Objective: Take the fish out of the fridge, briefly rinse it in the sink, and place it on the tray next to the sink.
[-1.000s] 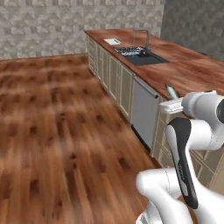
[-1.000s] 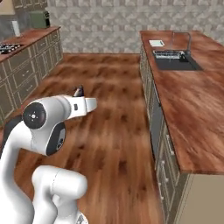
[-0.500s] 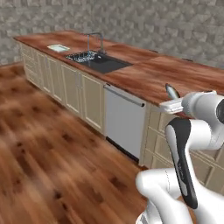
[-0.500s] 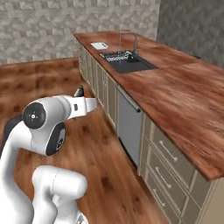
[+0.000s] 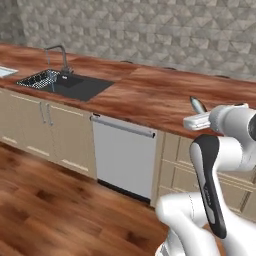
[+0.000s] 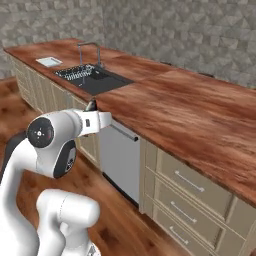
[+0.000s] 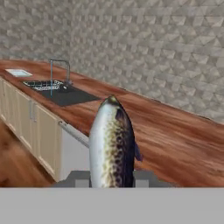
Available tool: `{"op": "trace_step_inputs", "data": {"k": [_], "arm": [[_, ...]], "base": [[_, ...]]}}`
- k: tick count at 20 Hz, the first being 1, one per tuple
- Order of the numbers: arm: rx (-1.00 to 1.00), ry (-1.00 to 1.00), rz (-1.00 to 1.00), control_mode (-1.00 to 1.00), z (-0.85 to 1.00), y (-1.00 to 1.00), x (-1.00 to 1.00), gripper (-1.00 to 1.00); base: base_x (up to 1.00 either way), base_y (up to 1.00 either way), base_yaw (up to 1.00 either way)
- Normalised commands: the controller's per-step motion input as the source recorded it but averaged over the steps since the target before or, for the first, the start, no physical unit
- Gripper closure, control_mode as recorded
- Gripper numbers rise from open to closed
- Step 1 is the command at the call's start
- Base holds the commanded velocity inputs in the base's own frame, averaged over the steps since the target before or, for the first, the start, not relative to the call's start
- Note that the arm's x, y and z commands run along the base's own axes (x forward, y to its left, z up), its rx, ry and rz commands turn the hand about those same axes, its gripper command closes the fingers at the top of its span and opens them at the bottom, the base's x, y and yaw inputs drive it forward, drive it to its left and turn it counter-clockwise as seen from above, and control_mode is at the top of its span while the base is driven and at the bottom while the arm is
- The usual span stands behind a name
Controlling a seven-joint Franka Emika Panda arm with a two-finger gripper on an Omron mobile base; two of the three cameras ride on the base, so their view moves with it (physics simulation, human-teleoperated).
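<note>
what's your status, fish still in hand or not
Gripper shut on the fish, carried upright. Sink ahead along the counter, tray just beyond it. Nothing in the way.

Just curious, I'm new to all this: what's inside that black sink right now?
In the sink, a white wire rack fills the far basin; the near basin looks bare. Its floor beneath the rack is too small to make out. The fish is not there; the end effector grips it.
</note>
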Motion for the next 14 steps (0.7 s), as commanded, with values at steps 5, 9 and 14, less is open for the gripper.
{"op": "trace_step_inputs", "data": {"k": [5, 9, 14], "arm": [[0.00, 0.00, 0.00, 1.00, 0.00, 0.00, 0.00, 1.00], [0.00, 0.00, 0.00, 1.00, 0.00, 0.00, 0.00, 1.00], [0.00, 0.00, 0.00, 1.00, 0.00, 0.00, 0.00, 1.00]], "base": [[0.28, 1.00, -0.31], [0.00, 1.00, 0.00], [0.10, 1.00, -0.01]]}}
